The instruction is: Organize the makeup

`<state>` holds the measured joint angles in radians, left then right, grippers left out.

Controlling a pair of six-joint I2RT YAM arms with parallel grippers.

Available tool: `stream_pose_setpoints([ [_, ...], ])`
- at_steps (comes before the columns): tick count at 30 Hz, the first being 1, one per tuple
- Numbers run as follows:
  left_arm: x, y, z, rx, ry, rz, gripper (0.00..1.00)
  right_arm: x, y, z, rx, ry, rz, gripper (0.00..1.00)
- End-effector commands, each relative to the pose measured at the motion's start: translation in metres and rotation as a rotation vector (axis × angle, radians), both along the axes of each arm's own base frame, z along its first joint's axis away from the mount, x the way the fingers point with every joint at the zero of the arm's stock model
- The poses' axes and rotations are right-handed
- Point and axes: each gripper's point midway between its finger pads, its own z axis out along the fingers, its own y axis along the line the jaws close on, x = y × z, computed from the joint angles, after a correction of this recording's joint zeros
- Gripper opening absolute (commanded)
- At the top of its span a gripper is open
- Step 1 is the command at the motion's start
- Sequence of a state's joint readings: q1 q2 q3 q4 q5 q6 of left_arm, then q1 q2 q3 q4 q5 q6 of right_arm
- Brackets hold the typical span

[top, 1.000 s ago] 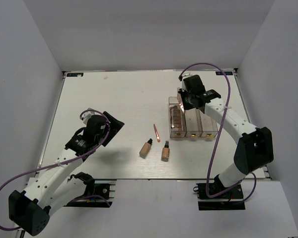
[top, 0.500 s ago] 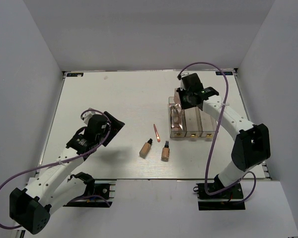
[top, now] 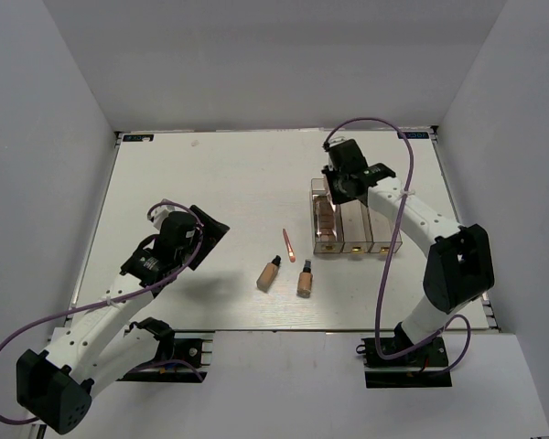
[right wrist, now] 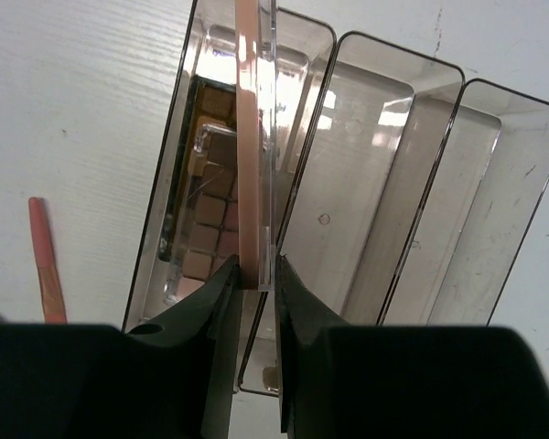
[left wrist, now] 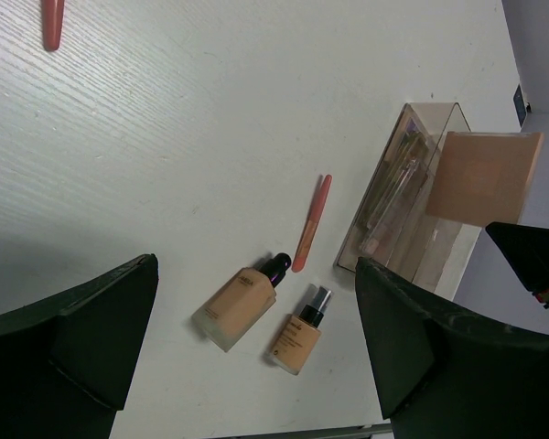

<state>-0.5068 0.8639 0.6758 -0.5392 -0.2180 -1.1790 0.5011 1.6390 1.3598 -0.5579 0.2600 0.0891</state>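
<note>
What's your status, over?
Left claw open, hovering. Right claw shut on pink palette, above clear box, left compartment, palettes already inside. Two bottles, two pink sticks on table.

The table is white and matt, with a fine wood-like grain. The three-compartment box is clear, glossy plastic (bright glare on its walls). The palette shows a smooth pink edge under a clear lid. The left bottle and right bottle look smooth and faintly shiny; the right one's collar is silvery.

Nothing legible: the blue corner stickers are too small to read.
</note>
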Motion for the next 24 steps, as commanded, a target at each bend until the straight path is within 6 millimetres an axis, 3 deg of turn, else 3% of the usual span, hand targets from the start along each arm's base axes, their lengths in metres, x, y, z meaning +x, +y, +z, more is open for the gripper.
stream_pose_setpoints([
  [1,0.001,0.001,0.0,-0.004,-0.004,0.007,0.98,0.005,-0.001,0.009,-0.035,-0.072,0.002,0.0],
  [9,0.001,0.001,0.0,-0.001,-0.002,0.007,0.98,-0.006,0.017,0.0,-0.045,-0.069,0.07,0.0],
  [12,0.0,0.002,0.0,0.0,-0.001,0.011,0.98,-0.007,0.024,0.001,-0.047,-0.076,0.093,0.13],
  [24,0.002,0.001,0.0,0.001,0.0,0.011,0.98,-0.019,0.03,-0.012,-0.094,-0.067,0.142,0.34],
])
